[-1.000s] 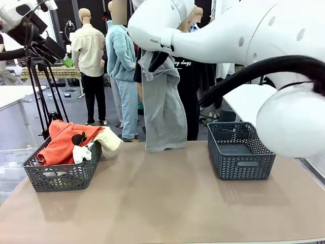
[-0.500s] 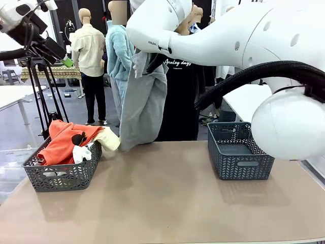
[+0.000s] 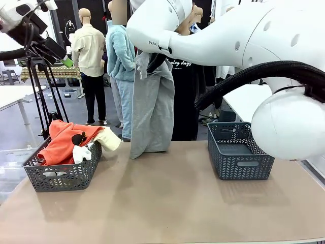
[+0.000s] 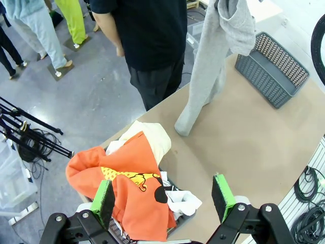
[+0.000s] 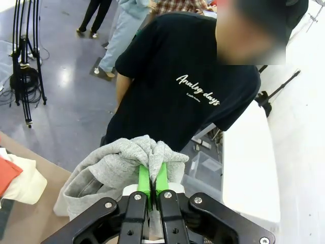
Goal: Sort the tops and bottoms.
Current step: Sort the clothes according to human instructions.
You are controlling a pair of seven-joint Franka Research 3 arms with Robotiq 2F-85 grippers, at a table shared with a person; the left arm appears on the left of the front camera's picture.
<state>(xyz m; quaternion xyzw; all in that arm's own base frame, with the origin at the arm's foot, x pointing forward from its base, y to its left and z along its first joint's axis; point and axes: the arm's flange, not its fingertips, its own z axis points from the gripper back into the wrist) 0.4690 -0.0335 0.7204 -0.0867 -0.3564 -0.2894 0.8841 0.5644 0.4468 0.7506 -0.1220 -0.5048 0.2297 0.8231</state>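
Grey garment (image 5: 119, 168) pinched, right hand (image 5: 152, 179) clamped

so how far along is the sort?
Done: tops piled in the left basket. In hand: right gripper shut on grey bottoms, hanging with the hem at the table. Left: right basket empty, bottoms not yet in; left gripper open over the tops.

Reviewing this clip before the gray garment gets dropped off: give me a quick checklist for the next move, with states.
1. Right pincer shut on the gray garment: ok.
2. Garment clear of the table: not ok, its lower end touches it.
3. Right basket free to receive: ok, nothing seen inside.
4. Left pincer open, above the left basket's tops: ok.
5. Person clear of the path: cannot tell.
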